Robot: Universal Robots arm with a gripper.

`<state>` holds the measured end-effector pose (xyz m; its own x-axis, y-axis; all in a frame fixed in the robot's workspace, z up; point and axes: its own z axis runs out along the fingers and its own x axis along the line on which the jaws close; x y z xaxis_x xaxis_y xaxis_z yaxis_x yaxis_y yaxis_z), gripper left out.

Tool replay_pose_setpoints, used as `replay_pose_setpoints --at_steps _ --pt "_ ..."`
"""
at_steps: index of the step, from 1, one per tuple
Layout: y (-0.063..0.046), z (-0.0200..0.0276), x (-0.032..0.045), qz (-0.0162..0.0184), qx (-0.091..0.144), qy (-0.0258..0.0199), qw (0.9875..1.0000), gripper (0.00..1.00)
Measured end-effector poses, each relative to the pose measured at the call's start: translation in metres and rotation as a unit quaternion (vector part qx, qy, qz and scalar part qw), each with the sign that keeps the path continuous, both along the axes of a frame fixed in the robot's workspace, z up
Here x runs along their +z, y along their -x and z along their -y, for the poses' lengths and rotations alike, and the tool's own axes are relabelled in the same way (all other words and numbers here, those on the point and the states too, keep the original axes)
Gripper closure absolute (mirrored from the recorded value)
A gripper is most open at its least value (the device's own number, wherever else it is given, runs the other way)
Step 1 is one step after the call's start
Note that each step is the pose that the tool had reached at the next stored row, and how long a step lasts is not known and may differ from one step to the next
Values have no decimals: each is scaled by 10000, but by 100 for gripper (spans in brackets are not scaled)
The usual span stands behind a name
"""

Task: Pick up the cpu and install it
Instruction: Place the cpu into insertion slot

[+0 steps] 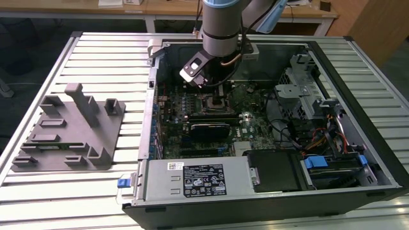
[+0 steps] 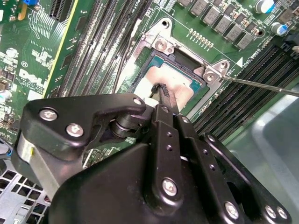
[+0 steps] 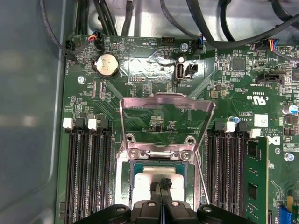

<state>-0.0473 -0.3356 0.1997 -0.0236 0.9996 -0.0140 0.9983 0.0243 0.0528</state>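
I have the gripper (image 3: 161, 183) hanging straight over the socket (image 3: 133, 169) in the motherboard (image 1: 252, 96). Its fingers are clenched tip to tip, and I see nothing pinched between them. The cpu (image 3: 145, 179) is not in the grasp. It lies flat inside the socket, silvery top up, with its dark rim squared to the socket's walls. In both wrist views the fingertips (image 2: 161, 89) sit over the middle of that top, touching it or just above; I cannot tell which. I judge the closed tips are there to steady or press the chip rather than carry it.

The load plate (image 3: 166, 100) stands tilted up on its hinge at the socket's edge, and the thin lever (image 2: 261, 85) is swung out beside the socket. That leaves the socket open, so the chip is seated but not clamped. Memory slots (image 3: 86, 172) flank the socket on two sides. The computer case (image 1: 255, 215) lies open on its side around the board.
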Motion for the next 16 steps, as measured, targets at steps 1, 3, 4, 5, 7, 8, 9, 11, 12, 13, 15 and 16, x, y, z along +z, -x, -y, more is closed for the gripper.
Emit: replay_pose_setpoints --at_steps 1,3,4,5,7,8,9,11,12,13,15,16 --pt "0 -1 -4 1 0 -1 10000 89" --pt "0 0 -13 -2 0 2 10000 89" --pt "1 1 -16 -3 0 4 10000 89" --pt "1 1 -18 -2 0 4 10000 89" --pt "0 0 -20 -1 0 1 10000 89" --pt "0 0 -21 0 0 0 10000 89" --pt "0 0 -21 0 0 0 10000 89" --pt "0 0 -21 0 0 1 10000 89" --pt "0 0 -22 0 0 0 10000 89" --pt "0 0 -22 0 0 -1 10000 89" --pt "0 -1 -23 0 0 -3 10000 89" --pt "0 0 -22 0 0 -3 10000 89"
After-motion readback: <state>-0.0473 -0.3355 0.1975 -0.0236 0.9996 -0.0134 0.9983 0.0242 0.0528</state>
